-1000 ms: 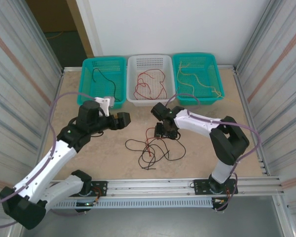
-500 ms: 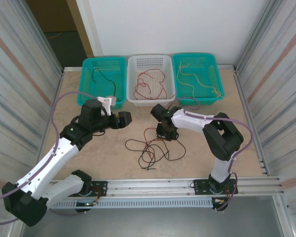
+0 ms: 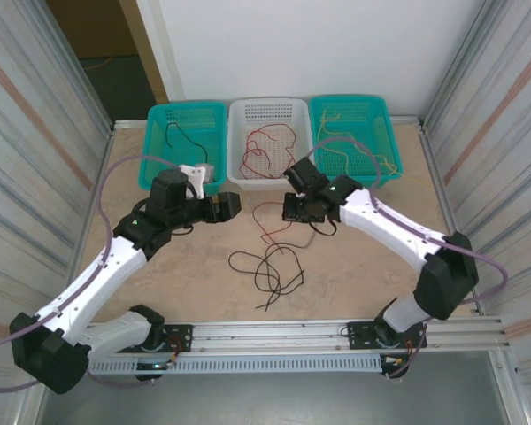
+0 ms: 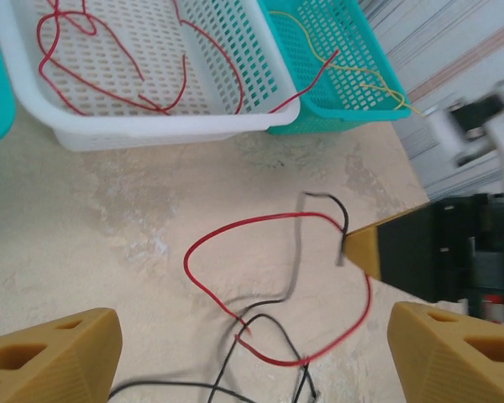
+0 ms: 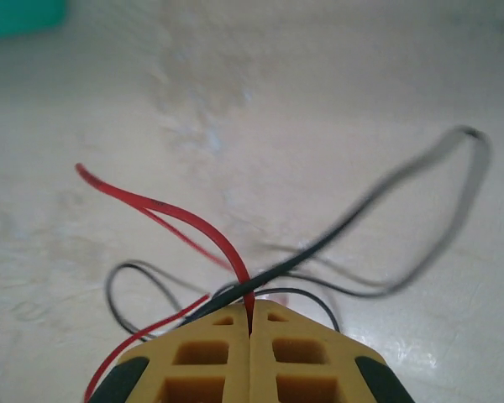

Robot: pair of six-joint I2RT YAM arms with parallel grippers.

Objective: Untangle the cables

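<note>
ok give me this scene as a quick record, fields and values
left gripper: open, holding nothing, above the table
right gripper: shut on the red cable
black cable: crosses the red one right at the shut fingertips, whether it is pinched too is unclear
tangle: red and black loops cross each other on the table
left teal basket: black wire inside
white basket: red wires inside
right teal basket: pale yellow wires inside
</note>
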